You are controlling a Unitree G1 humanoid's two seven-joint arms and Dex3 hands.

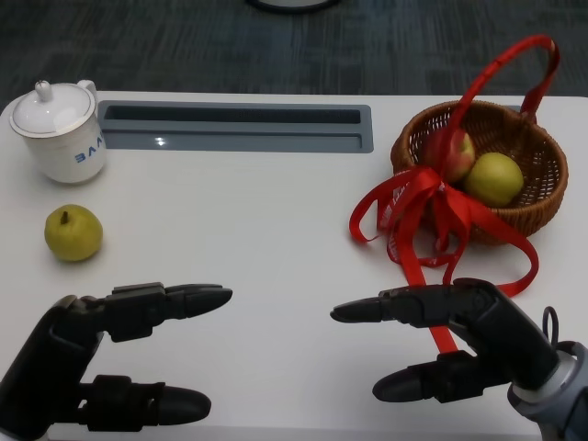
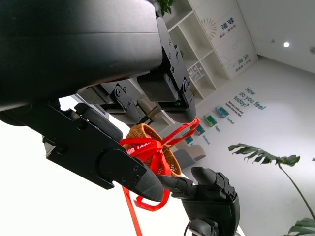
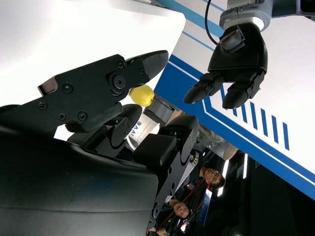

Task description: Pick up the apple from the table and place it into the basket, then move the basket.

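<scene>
At the far right of the white worktop point(image 1: 257, 239) stands the wicker basket point(image 1: 528, 184), and the apple point(image 1: 450, 152) — red and yellow-green — lies inside it against the near-left wall, touching a yellow-green fruit point(image 1: 494, 178) beside it. A red ribbon point(image 1: 432, 216) is tied round the basket's red handle point(image 1: 501, 78) and trails over the rim onto the worktop; white print shows on it in the left wrist view but is too small to read.

Near the front edge, the left hand point(image 1: 101, 358) and the right hand point(image 1: 459, 340) hover apart, palms turned toward each other. Each has its fingers point(image 1: 184, 299) spread, thumb well below the upper fingers, holding nothing.

At the far left sits a white lidded mug point(image 1: 60, 133) with blue letters seen upside down — "VE" can be made out. Just in front of it lies a yellow pear point(image 1: 73, 232), stem up. A grey recessed slot point(image 1: 239, 127) runs along the back of the worktop between mug and basket.

In the left wrist view a distant wall bears the words "How do you feel today?".
</scene>
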